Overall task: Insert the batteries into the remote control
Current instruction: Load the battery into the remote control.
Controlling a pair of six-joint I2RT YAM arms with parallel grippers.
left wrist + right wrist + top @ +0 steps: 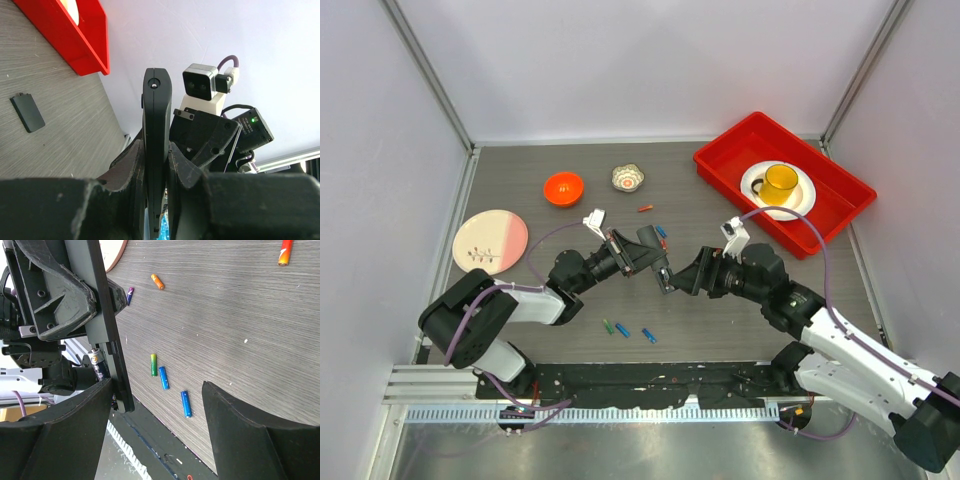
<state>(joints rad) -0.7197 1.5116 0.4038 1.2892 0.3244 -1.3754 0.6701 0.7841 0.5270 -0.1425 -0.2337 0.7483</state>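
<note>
My left gripper [632,253] is shut on the black remote control [648,247] and holds it above the table. In the left wrist view the remote [156,110] stands edge-on between the fingers [127,170]. My right gripper [670,276] is open and empty, right next to the remote's lower end [107,340]. A dark battery [98,362] shows at that end. Green [154,364] and blue [163,377] batteries and another blue one [186,403] lie on the table near the front edge. The black battery cover [28,112] lies on the table.
An orange bowl [563,187], a small patterned bowl [628,178] and a pink plate [490,241] stand at the back left. A red tray [720,160] holds a plate and a yellow cup [780,183]. Loose batteries lie at the back [645,208] and near the front edge [623,330].
</note>
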